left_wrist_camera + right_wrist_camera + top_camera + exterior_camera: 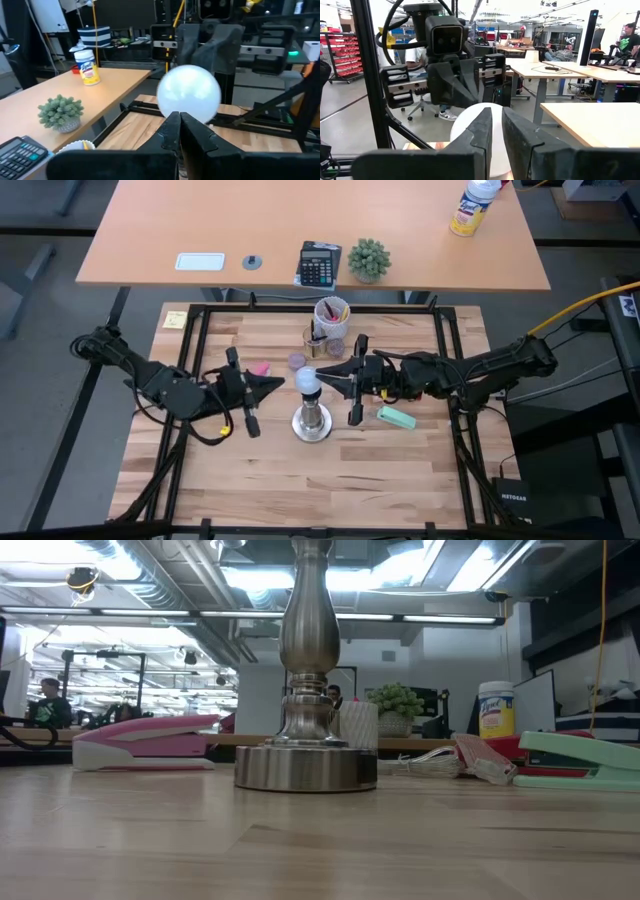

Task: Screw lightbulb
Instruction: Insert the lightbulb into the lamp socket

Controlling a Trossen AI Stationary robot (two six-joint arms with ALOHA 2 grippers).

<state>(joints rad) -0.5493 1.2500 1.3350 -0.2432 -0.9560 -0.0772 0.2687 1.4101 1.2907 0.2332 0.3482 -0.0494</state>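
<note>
The white frosted lightbulb (305, 380) sits on top of the silver metal socket stand (312, 423), which stands on its round base (306, 768) at the table's middle. Its screw base is hidden. My left gripper (281, 385) is shut, level, just left of the bulb (189, 93) and pointing at it. My right gripper (322, 378) comes level from the right, its fingers closed to a narrow slit, with its tips at the bulb's right side (470, 127). My left gripper stands a small gap from the bulb and touches nothing. My right gripper's closed fingertips (485, 117) point level at the bulb's right side from the table's right; whether they touch the glass I cannot tell.
A pink stapler (260, 368) and a small purple cap (296, 361) lie behind the stand. A green stapler (396, 417) lies to its right, and a cup of pens (331, 315) stands at the far edge. The near half of the wooden table (300, 480) is bare.
</note>
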